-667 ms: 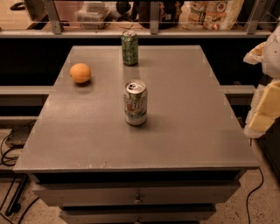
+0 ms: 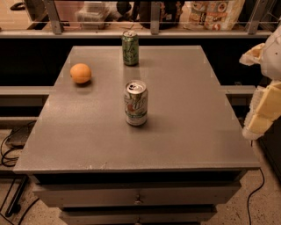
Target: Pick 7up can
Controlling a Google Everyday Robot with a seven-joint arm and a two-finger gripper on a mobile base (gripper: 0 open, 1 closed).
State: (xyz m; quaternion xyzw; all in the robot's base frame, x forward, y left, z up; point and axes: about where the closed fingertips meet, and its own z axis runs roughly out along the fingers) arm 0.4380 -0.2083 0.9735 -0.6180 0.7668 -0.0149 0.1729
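Observation:
The 7up can (image 2: 136,103), pale silver-white with green lettering and a green lower band, stands upright near the middle of the grey table (image 2: 184,127). My gripper (image 2: 249,93) is at the right edge of the view, beyond the table's right side and well to the right of the can. Its pale fingers (image 2: 263,110) stand apart and hold nothing.
A darker all-green can (image 2: 130,48) stands upright at the table's far edge. An orange (image 2: 81,73) lies at the far left. A shelf with bags and containers (image 2: 215,13) runs behind the table. Drawers (image 2: 138,197) sit under the top, and cables (image 2: 9,149) lie on the floor at left.

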